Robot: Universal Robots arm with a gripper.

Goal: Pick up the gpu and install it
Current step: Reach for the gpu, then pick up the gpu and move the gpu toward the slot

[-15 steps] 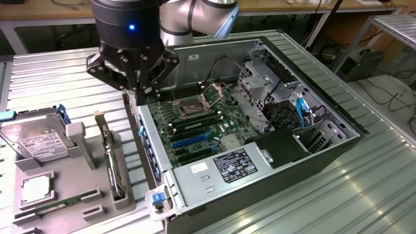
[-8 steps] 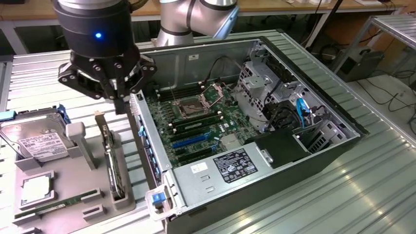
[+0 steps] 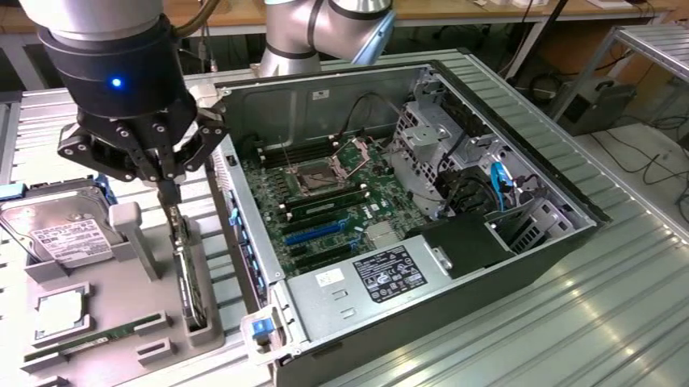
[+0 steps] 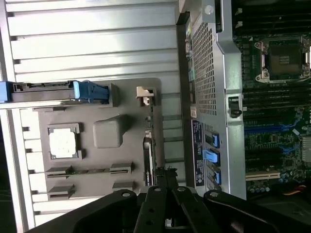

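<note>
gripper [image 3: 168, 193]: mine, drawn in tight over the top edge of the gpu [image 3: 190, 282]; whether that's a grasp, with actual contact, is hard to make out
gpu: on edge in its slot of the grey fixture tray [image 3: 119, 322], beside the open case [image 3: 323, 76], not in it
done: I'm over the card, at its end nearer the exterior camera
left: card not lifted, nothing carried or seated; the expansion slots [image 3: 312, 232] on the motherboard [image 3: 323, 201] are bare
tray neighbours: hard drive [image 3: 64, 234], cpu [image 3: 60, 310] and memory stick [image 3: 92, 339] sit in their own pockets, apart from the card
exterior view: gives my height over the tray and the whole case interior
wrist view: looks straight down past my gripper [image 4: 166, 182] along the gpu [image 4: 149, 145], with the tray [image 4: 126, 97], the case's perforated rear wall [image 4: 204, 73] and the slots [image 4: 265, 128] side by side
</note>
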